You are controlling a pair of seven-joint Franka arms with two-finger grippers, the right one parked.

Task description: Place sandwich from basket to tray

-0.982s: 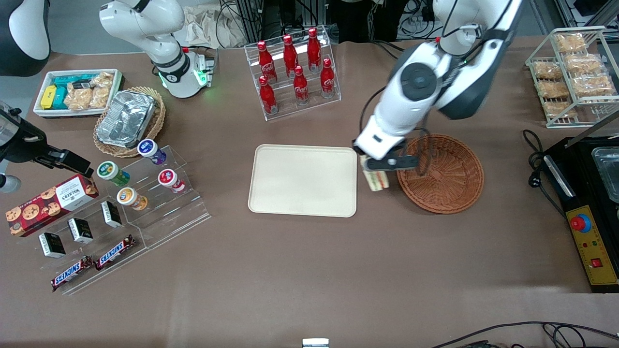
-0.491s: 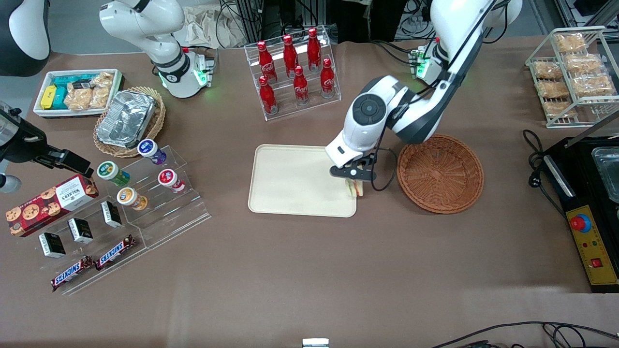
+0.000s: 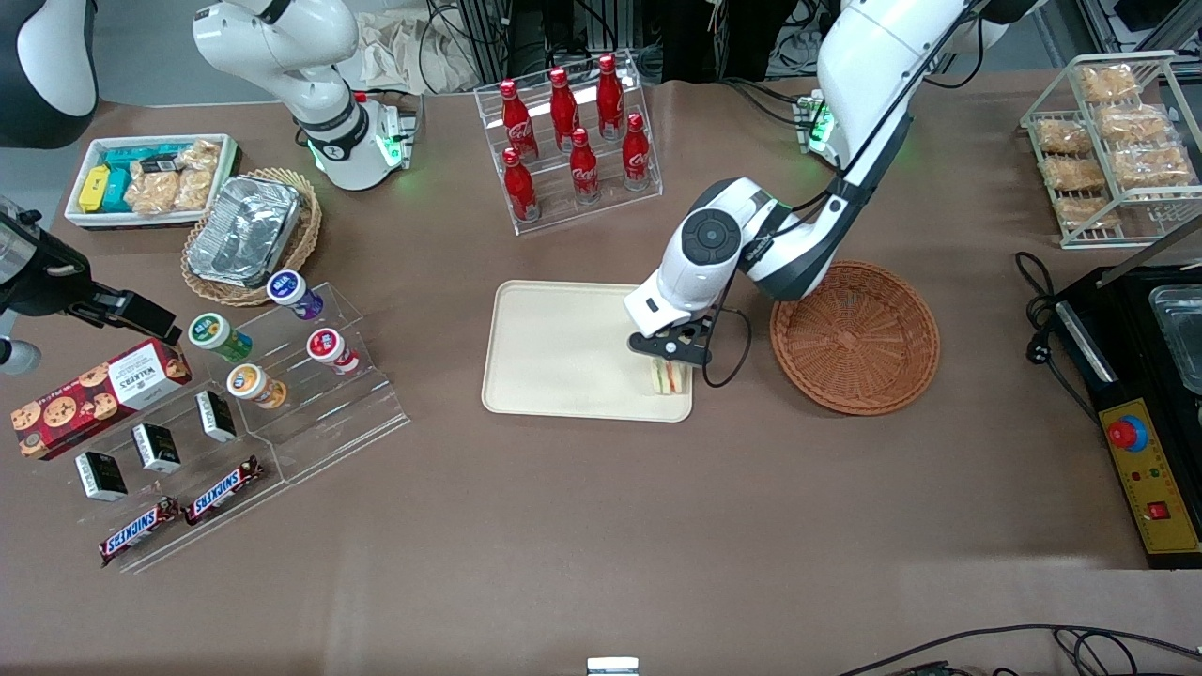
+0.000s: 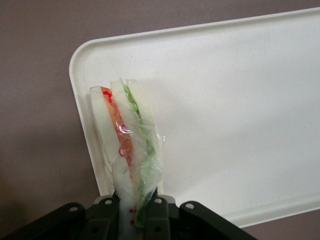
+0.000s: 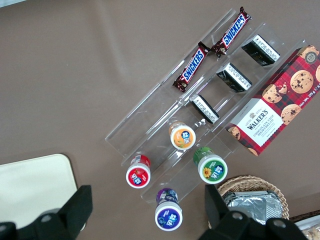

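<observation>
My left gripper (image 3: 670,364) is shut on the sandwich (image 3: 670,377), a plastic-wrapped wedge of pale bread with red and green filling. It holds the wedge low over the corner of the cream tray (image 3: 563,349) that lies nearest the front camera and the basket. In the left wrist view the sandwich (image 4: 127,145) hangs from the gripper (image 4: 132,212) over the tray's rounded corner (image 4: 225,115). The round reddish-brown wicker basket (image 3: 855,336) stands beside the tray toward the working arm's end, with nothing in it.
A rack of red cola bottles (image 3: 571,131) stands farther from the camera than the tray. A clear stand with yoghurt cups (image 3: 282,361) and snack bars lies toward the parked arm's end. A wire rack of bagged pastries (image 3: 1113,141) and a black machine (image 3: 1141,394) lie past the basket.
The left gripper has carried the sandwich from the basket's edge sideways to above the tray's near corner and has come lower. The arm's elbow has swung with it.
</observation>
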